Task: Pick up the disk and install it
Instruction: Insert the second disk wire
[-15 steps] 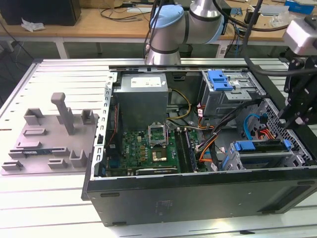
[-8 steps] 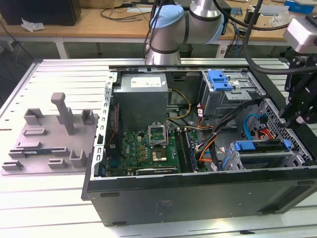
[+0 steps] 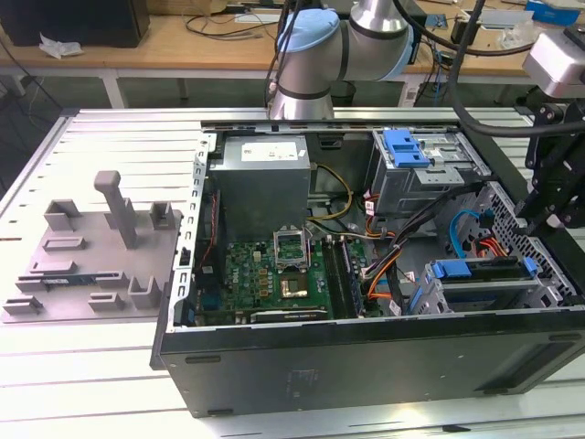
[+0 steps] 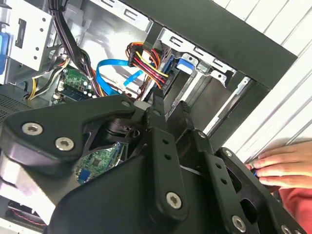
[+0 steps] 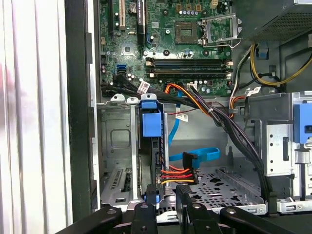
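Note:
The disk (image 3: 489, 268) stands on edge in the drive bay at the case's corner, at the exterior view's lower right, with blue bracket tabs at both ends. In the first wrist view its blue bracket (image 5: 149, 119) sits between the bay's metal rails, and a blue data cable and a red-yellow-black power plug (image 5: 178, 173) reach its side. My gripper (image 3: 537, 212) hangs above the case's edge at the exterior view's right. Its black fingers (image 5: 145, 210) stand slightly apart, not around the disk's near end but off its line. In the second wrist view the gripper (image 4: 169, 105) holds nothing.
The open computer case (image 3: 302, 352) lies on a slatted metal table, with motherboard (image 3: 274, 270), power supply (image 3: 260, 178) and loose cable bundles (image 5: 229, 126) inside. A grey fixture with upright posts (image 3: 101, 242) stands at the exterior view's left. A person's hand (image 4: 282, 163) rests by the case wall.

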You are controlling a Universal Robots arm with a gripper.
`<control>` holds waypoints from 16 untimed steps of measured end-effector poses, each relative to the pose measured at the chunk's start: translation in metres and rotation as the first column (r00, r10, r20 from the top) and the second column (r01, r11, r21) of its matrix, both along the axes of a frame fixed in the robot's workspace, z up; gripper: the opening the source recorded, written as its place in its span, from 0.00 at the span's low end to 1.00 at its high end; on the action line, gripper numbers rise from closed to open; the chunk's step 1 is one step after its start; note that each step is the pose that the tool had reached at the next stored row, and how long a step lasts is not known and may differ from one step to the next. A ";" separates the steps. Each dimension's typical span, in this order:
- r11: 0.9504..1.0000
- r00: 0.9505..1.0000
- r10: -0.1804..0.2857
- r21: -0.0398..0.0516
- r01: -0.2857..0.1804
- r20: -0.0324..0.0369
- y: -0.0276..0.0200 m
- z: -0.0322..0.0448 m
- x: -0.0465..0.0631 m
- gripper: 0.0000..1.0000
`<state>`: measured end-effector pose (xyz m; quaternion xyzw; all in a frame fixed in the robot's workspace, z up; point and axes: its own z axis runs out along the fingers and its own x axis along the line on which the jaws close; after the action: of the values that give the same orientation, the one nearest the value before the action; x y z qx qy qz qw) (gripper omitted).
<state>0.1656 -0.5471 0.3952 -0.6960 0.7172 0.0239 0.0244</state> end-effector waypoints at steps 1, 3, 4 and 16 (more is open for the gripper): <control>1.000 1.000 0.000 -0.001 0.000 0.000 0.0030 0.0001 0.000 0.30; 1.000 1.000 0.000 -0.010 0.000 0.000 0.0142 0.0000 0.000 0.30; 1.000 1.000 0.000 -0.032 0.000 0.000 0.0220 0.0000 0.000 0.30; 0.969 1.000 0.006 -0.247 -0.006 -0.002 0.0662 0.0004 0.000 0.30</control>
<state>0.1656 -0.4808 0.3956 -0.6958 0.7125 -0.0649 -0.0630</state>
